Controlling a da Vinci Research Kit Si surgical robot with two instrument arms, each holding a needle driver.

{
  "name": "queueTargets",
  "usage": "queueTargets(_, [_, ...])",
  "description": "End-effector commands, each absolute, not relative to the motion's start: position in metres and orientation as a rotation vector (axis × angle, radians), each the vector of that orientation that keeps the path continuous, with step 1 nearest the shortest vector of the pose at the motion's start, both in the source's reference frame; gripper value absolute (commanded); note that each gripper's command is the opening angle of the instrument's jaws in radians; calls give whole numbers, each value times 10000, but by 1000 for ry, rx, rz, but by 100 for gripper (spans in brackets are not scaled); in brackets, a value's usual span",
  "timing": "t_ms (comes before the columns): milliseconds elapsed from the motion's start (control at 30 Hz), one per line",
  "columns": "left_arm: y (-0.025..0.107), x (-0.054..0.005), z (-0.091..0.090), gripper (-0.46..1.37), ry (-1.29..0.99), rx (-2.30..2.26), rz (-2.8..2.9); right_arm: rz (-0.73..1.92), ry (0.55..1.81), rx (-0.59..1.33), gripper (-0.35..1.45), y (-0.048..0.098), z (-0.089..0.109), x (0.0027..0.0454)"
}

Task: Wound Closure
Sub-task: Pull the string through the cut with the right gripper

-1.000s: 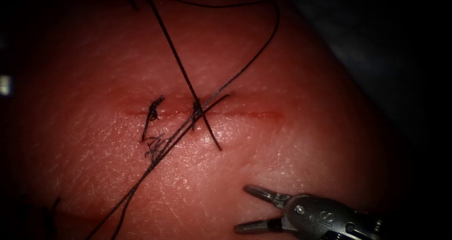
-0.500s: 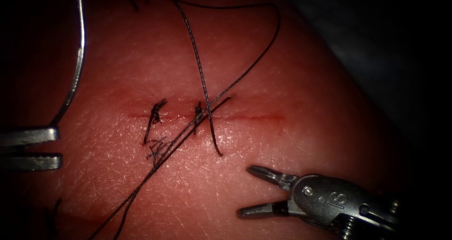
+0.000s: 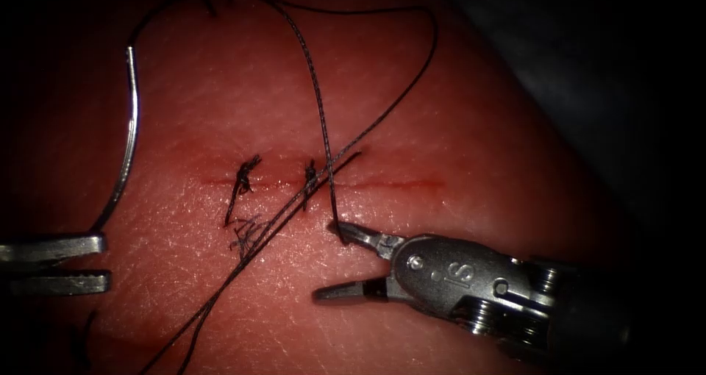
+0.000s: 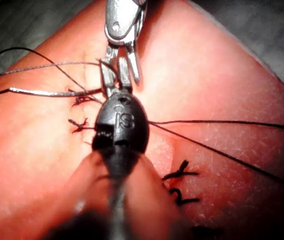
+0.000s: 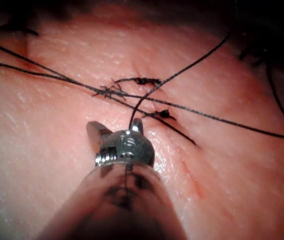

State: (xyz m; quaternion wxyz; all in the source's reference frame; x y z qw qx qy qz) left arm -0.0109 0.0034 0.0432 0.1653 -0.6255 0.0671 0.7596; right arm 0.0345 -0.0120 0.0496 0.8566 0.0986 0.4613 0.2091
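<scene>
- Needle (image 3: 129, 136) is gripped near its end by left tool (image 3: 99, 261), clear of tissue (image 3: 478, 125), 9 o'clock of cut (image 3: 382, 184).
- Right tool (image 3: 340, 261) jaws spread wide, nothing held; upper tip touches thread (image 3: 318, 95).

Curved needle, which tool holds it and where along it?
Left arm's tool grips the curved steel needle at the end opposite its black thread, clear of the pink tissue; right arm's tool, jaws open, holds nothing.

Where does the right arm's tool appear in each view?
Endoscope: right arm's tool on the cut's right, below it, jaws open and empty, upper tip touching the thread tail.
Left wrist: right arm's tool beyond the needle.
Right wrist: its open jaws meet that tail.
Shared landmark: the stitches on the cut.
</scene>
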Motion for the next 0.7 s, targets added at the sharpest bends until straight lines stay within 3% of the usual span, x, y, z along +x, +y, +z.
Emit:
queueTargets(33, [34, -108, 432, -35, 186, -1785, 2167, 434, 969, 199, 69, -118, 497, 346])
queueTargets(67, [33, -108, 432, -35, 185, -1785, 2167, 433, 964, 202, 27, -118, 498, 346])
queueTargets(133, [33, -107, 431, -35, 185, -1786, 2167, 412, 917, 240, -35, -117, 497, 345])
queueTargets(233, [33, -105, 432, -35, 184, -1786, 2168, 379, 842, 296, -35, -119, 496, 341])
queueTargets(700, [32, -109, 456, -35, 180, -1774, 2152, 475, 815, 385, -35, -185, 449, 324])
